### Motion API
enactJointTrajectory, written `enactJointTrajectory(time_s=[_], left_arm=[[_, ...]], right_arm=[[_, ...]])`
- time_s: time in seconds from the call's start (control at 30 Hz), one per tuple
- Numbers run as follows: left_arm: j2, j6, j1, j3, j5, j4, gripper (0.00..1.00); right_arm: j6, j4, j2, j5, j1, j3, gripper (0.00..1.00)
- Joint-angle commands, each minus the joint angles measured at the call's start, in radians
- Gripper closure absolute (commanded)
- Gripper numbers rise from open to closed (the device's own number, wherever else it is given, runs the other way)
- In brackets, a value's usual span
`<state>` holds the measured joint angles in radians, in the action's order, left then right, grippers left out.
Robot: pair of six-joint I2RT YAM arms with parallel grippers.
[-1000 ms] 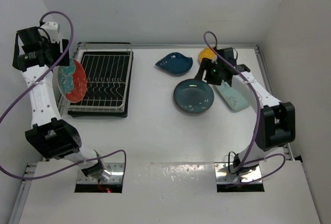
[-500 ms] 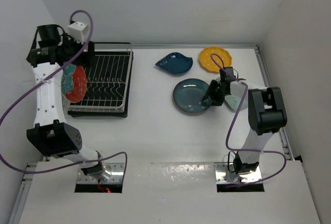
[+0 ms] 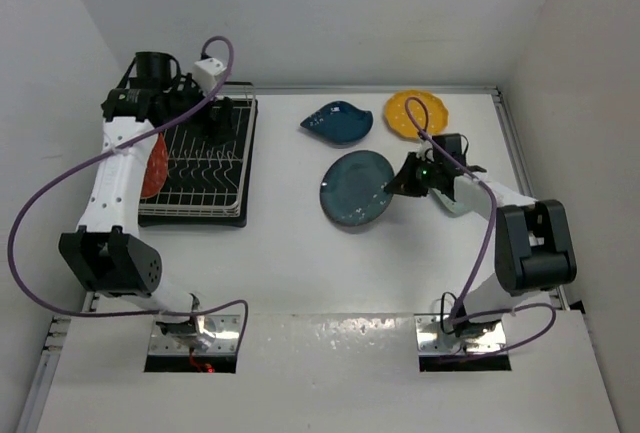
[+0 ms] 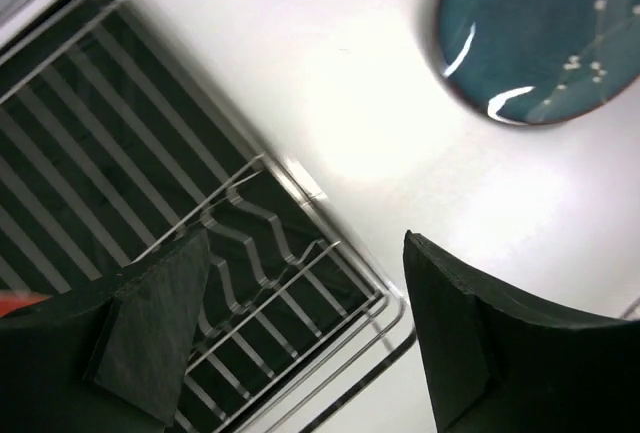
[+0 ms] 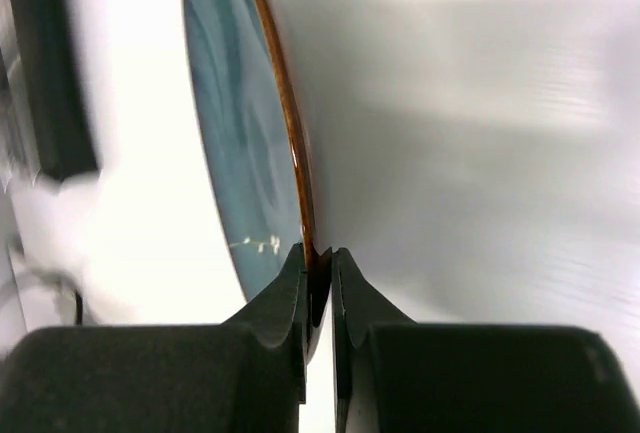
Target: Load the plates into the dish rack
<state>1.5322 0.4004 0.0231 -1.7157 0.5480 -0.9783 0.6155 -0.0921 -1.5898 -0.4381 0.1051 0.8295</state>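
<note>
Red floral plate [image 3: 153,166] stands on edge at left side of dish rack [image 3: 200,181]; can't tell if it's seated between prongs. Left hand [image 4: 300,338] hangs over the rack, fingers apart, nothing in it. Dark teal plate [image 3: 355,188] mid-table [image 3: 290,253], tilted. Right hand [image 3: 402,177] is clamped on its right rim, fingers [image 5: 290,298] pinched tight on the edge. Step looks like teal plate pickup. Next move likely needs a carry leftward, plate turned upright, and a drop into a free slot. Left arm over the rack may block this. Blue leaf plate [image 3: 337,121] and yellow plate [image 3: 417,113] wait behind, out of that path.
</note>
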Motion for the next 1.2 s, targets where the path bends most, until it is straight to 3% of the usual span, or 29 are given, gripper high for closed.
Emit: enactJointTrajectory(time_s=[0.0, 0.2, 0.33, 0.43, 0.47, 0.53, 0.6, 0.63, 0.7, 0.73, 0.77, 0.93, 1.07, 1.17], left_arm=[[0.052, 0.018, -0.07, -0.002, 0.09, 0.0, 0.17], [0.129, -0.024, -0.13, -0.061, 0.128, 0.0, 0.16], [0.138, -0.034, -0.13, -0.033, 0.188, 0.0, 0.16], [0.138, -0.034, -0.13, -0.009, 0.25, 0.0, 0.19], [0.129, -0.034, -0.13, 0.002, 0.259, 0.0, 0.23], [0.129, -0.025, -0.13, 0.002, 0.279, 0.0, 0.49], [0.12, -0.025, -0.121, 0.002, 0.288, 0.0, 0.77], [0.12, -0.025, -0.109, 0.002, 0.299, 0.0, 0.99], [0.109, -0.035, -0.097, 0.002, 0.288, 0.0, 1.0], [0.109, -0.049, -0.083, -0.007, 0.288, 0.0, 1.0], [0.097, -0.06, -0.083, -0.007, 0.268, 0.0, 1.0], [0.059, -0.179, 0.021, -0.106, 0.125, 0.065, 1.0], [0.049, -0.228, 0.075, -0.248, -0.116, 0.066, 1.0], [0.049, -0.252, 0.099, -0.33, -0.334, 0.066, 1.0]], right_arm=[[-0.109, 0.086, 0.099, -0.283, 0.096, 0.156, 1.0], [0.14, 0.394, 0.074, -0.457, 0.192, 0.24, 1.0], [0.331, 0.715, 0.03, -0.517, 0.222, 0.234, 1.0], [0.441, 0.86, -0.004, -0.524, 0.234, 0.237, 1.0], [0.475, 0.883, -0.013, -0.522, 0.229, 0.24, 1.0], [0.51, 0.928, -0.039, -0.524, 0.231, 0.255, 1.0], [0.52, 0.93, -0.051, -0.524, 0.24, 0.267, 1.0], [0.501, 0.922, -0.058, -0.515, 0.245, 0.276, 1.0], [0.475, 0.834, -0.061, -0.489, 0.261, 0.29, 1.0], [0.405, 0.801, -0.056, -0.466, 0.263, 0.305, 0.95], [0.377, 0.667, -0.058, -0.434, 0.268, 0.325, 0.83], [0.158, 0.398, -0.019, -0.263, 0.295, 0.382, 0.02], [0.087, 0.252, 0.028, -0.064, 0.295, 0.362, 0.0], [0.058, 0.213, 0.048, -0.001, 0.288, 0.349, 0.0]])
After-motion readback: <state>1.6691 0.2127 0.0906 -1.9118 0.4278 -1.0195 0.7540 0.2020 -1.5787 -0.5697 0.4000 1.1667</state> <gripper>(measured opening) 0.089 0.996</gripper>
